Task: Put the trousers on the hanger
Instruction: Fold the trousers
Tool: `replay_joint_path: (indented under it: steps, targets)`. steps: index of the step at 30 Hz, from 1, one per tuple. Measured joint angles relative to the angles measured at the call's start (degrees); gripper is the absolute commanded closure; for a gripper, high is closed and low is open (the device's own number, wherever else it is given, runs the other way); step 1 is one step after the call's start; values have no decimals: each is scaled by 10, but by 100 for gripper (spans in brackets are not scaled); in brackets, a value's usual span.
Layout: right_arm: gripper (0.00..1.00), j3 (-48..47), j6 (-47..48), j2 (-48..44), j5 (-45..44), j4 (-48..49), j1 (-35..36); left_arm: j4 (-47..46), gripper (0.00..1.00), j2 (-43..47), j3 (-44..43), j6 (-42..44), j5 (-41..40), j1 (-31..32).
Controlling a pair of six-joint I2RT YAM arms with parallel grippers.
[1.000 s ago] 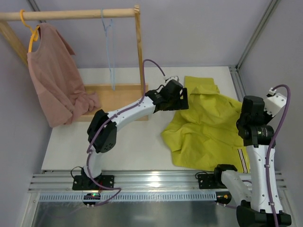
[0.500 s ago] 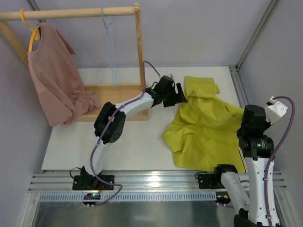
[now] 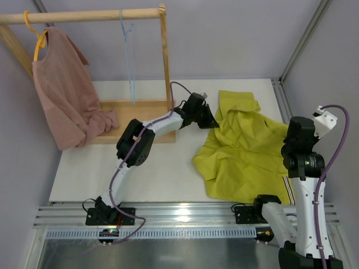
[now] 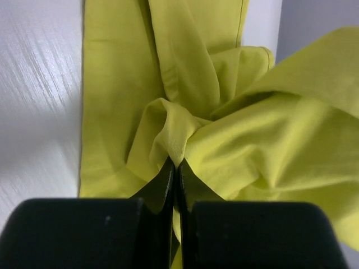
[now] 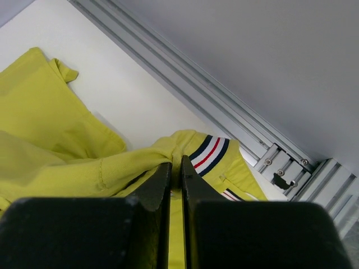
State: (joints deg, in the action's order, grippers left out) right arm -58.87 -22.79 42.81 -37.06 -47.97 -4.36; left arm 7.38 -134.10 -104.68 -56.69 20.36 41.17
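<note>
The yellow-green trousers (image 3: 247, 151) lie crumpled on the right half of the white table. My left gripper (image 3: 212, 122) reaches across to their far left edge. In the left wrist view it (image 4: 175, 163) is shut on a pinched fold of the trousers (image 4: 235, 140). My right gripper (image 5: 176, 162) is shut on the trousers' edge right beside the striped waistband (image 5: 210, 152), near the table's right side. The light-blue hanger (image 3: 130, 56) hangs bare from the wooden rail (image 3: 84, 15) at the back left.
A dusty-pink T-shirt (image 3: 61, 95) hangs on a yellow hanger (image 3: 35, 39) at the rail's left end. The rack's wooden post (image 3: 166, 61) and base (image 3: 134, 112) stand just left of my left gripper. An aluminium frame rail (image 5: 224, 106) runs along the table's right edge.
My left gripper has slid onto the trousers' far left edge and shut on a fold of cloth. The right arm has shifted slightly while keeping its hold.
</note>
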Motion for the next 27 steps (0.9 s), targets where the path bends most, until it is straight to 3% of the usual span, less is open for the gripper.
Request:
replay_joint_path:
  steps: [4,8,19,23,27]
  targets:
    - [96,-23,3,18,22,-2,0,21,100,38,17,19,1,3]
    - [96,-59,7,41,47,-2,0,69,100,136,49,62,-35,22]
    - [96,-139,25,52,179,5,0,192,100,534,115,166,-260,145]
    - [96,-143,23,56,172,-14,0,214,100,572,137,169,-296,179]
    - [96,-171,26,78,75,-53,0,180,100,552,210,161,-280,192]
